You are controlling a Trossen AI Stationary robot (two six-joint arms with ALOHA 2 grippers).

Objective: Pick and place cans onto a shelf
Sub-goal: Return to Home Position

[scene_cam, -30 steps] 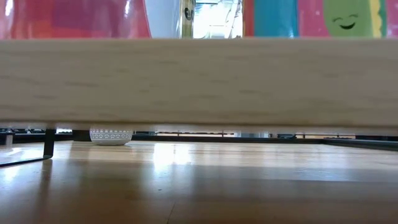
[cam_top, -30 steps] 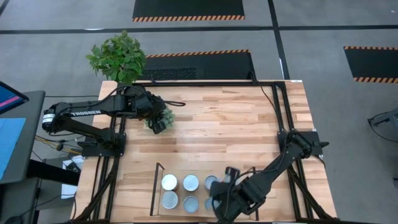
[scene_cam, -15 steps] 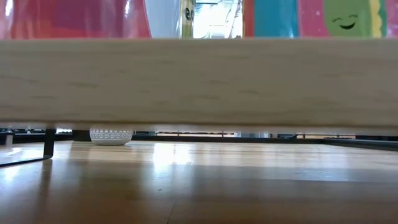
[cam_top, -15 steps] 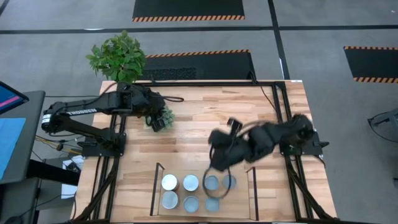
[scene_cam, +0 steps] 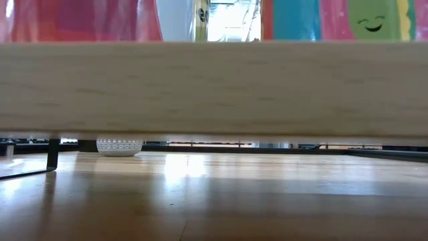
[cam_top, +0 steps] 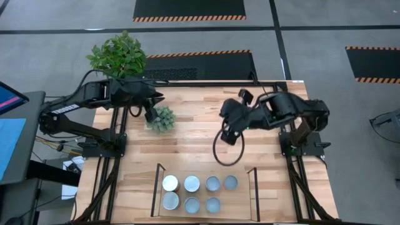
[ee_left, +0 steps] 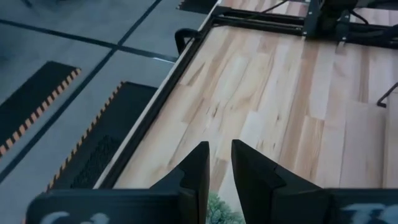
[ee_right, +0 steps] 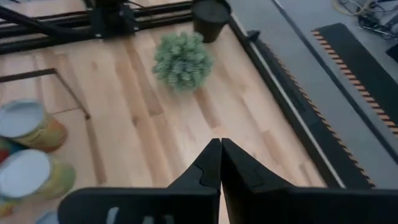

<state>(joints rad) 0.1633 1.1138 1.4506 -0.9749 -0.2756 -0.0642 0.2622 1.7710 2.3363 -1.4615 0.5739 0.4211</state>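
Cans (cam_top: 192,183): seven, upright in two rows on the shelf (cam_top: 240,200), which stands on the worktop (cam_top: 200,134).
Left gripper (cam_top: 150,115): fingers narrowly parted, empty, beside small plant (cam_top: 164,119).
Right gripper (cam_top: 227,130): clenched, empty, above mid-worktop, well apart from the shelf.

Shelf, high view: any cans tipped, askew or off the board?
Nothing stands out. Seven silvery-topped metal cans stand upright on the light wooden shelf, four in one row, three in the other; none tipped or overhanging.
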